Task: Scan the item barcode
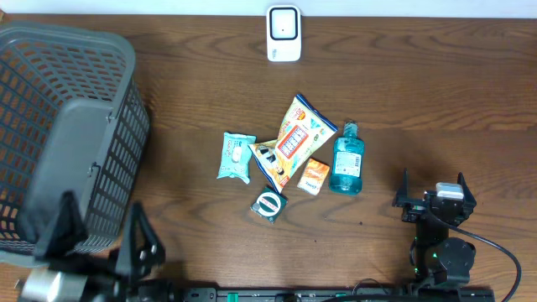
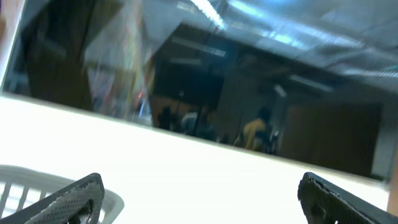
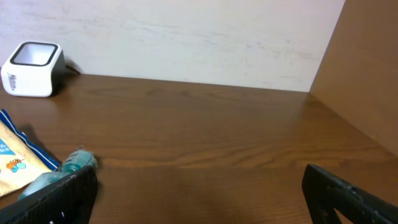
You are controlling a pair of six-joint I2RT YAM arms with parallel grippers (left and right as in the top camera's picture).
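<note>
My right claw [image 3: 199, 196] gapes empty; its camera cuts off the bottle [image 3: 68, 165] and snack bag [image 3: 15, 155]. My left claw [image 2: 202, 199], open too, sees mostly blur.

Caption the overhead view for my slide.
Snack bag, bottle and small packs cluster on the table; scanner beyond, basket at left.

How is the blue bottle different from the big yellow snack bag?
The blue bottle is see-through teal, while the snack bag is yellow and orange with pictures. The bottle is narrow and rounded, but the bag is wider and flat. The bottle lies straight, and the bag lies slanted. Both are lying down on the wooden table.
</note>
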